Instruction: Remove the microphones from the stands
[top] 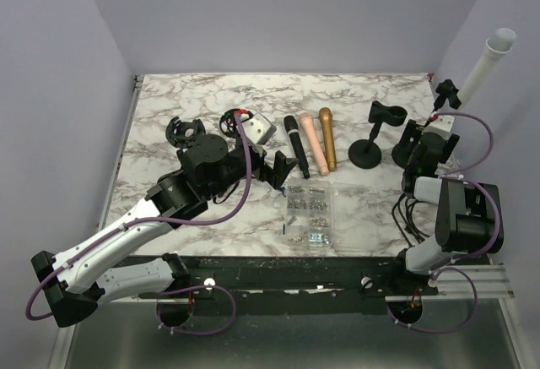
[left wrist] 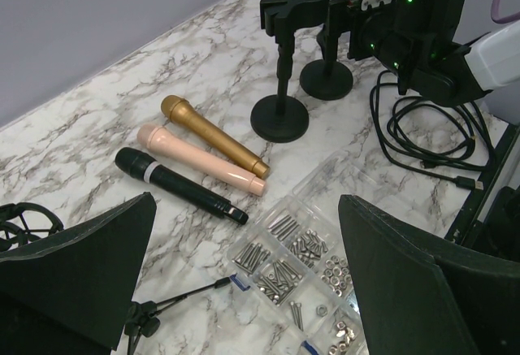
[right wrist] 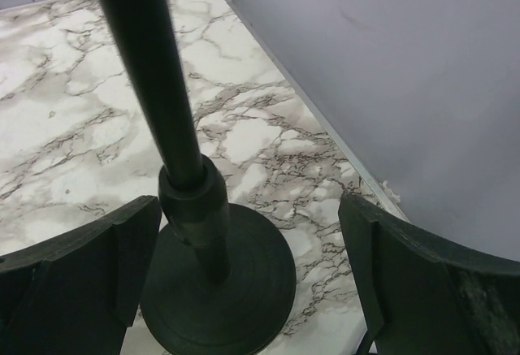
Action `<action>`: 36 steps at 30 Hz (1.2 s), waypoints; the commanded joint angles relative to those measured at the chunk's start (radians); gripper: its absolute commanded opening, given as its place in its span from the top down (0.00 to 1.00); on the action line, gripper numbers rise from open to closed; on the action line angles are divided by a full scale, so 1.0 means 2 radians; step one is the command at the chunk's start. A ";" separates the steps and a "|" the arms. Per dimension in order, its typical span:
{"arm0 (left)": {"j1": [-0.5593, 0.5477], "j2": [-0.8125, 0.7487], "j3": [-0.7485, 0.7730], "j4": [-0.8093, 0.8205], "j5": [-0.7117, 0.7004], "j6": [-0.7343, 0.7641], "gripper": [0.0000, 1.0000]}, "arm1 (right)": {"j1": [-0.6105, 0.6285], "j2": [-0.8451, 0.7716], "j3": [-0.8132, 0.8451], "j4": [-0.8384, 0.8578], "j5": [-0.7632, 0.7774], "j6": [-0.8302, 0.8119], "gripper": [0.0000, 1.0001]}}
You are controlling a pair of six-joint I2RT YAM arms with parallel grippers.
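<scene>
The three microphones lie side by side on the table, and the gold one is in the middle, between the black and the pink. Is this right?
Not quite. They do lie side by side on the table, but the pink microphone is in the middle, between the black microphone and the gold microphone. The left wrist view shows this clearly.

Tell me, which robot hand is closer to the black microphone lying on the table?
Left. The left gripper hovers well above the level of the black microphone, near its tail end. The right gripper is well off to the right, fingers either side of a stand pole.
</scene>
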 commanded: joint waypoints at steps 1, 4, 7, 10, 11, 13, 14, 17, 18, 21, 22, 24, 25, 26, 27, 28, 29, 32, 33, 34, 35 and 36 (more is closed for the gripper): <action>-0.004 -0.008 0.001 -0.001 0.005 0.002 0.02 | -0.001 -0.011 -0.001 -0.008 -0.002 0.008 0.00; -0.004 -0.009 0.001 0.000 0.005 0.002 0.02 | -0.001 -0.010 0.001 -0.008 -0.006 0.008 0.00; -0.004 -0.009 0.001 -0.001 0.004 0.003 0.02 | 0.000 -0.011 0.002 -0.012 -0.005 0.010 0.00; -0.005 -0.009 0.001 -0.001 0.003 0.003 0.02 | -0.001 -0.025 -0.004 -0.012 0.000 0.017 0.00; -0.005 -0.008 0.001 -0.001 0.003 0.003 0.02 | -0.001 -0.031 -0.007 -0.014 0.001 0.017 0.00; -0.006 -0.007 0.001 -0.001 0.004 0.003 0.02 | 0.000 -0.053 -0.016 -0.020 0.003 0.032 0.00; -0.007 -0.006 0.001 0.000 0.004 0.003 0.02 | -0.001 -0.068 -0.020 -0.024 0.004 0.034 0.00; -0.007 -0.006 0.001 -0.001 0.004 0.004 0.02 | -0.001 -0.113 -0.032 -0.047 0.003 0.041 0.00; -0.007 -0.004 0.001 -0.002 0.004 0.003 0.02 | 0.000 -0.131 -0.033 -0.058 0.002 0.042 0.00; -0.011 -0.005 0.002 -0.003 0.005 0.003 0.02 | 0.000 -0.186 -0.031 -0.097 0.004 0.048 0.00; -0.014 -0.007 0.002 -0.003 0.005 0.004 0.02 | -0.001 -0.202 -0.027 -0.112 0.005 0.053 0.00; -0.021 -0.010 0.003 -0.003 0.001 0.006 0.02 | 0.000 -0.235 -0.016 -0.146 0.005 0.057 0.00; -0.025 -0.012 0.002 -0.004 -0.002 0.009 0.02 | -0.001 -0.247 -0.009 -0.167 0.014 0.060 0.00; -0.030 -0.014 0.001 -0.004 -0.007 0.012 0.02 | -0.001 -0.258 0.003 -0.181 0.025 0.064 0.00; -0.034 -0.015 0.001 -0.004 -0.011 0.015 0.02 | -0.001 -0.266 0.015 -0.200 0.034 0.065 0.00; -0.037 -0.018 0.001 -0.004 -0.013 0.017 0.02 | -0.001 -0.273 0.025 -0.214 0.039 0.065 0.00; -0.038 -0.019 0.000 -0.003 -0.014 0.018 0.02 | 0.000 -0.278 0.038 -0.223 0.038 0.065 0.00; -0.039 -0.022 0.000 -0.002 -0.014 0.016 0.02 | -0.001 -0.281 0.079 -0.248 0.035 0.066 0.00; -0.039 -0.022 0.000 -0.003 -0.013 0.016 0.02 | 0.000 -0.277 0.100 -0.258 0.035 0.068 0.00; -0.039 -0.023 -0.001 -0.002 -0.014 0.016 0.02 | 0.000 -0.272 0.123 -0.268 0.039 0.069 0.00; -0.039 -0.023 -0.001 -0.002 -0.016 0.017 0.02 | 0.000 -0.264 0.142 -0.278 0.047 0.074 0.00; -0.039 -0.022 -0.001 -0.002 -0.016 0.018 0.02 | -0.001 -0.257 0.167 -0.289 0.066 0.079 0.00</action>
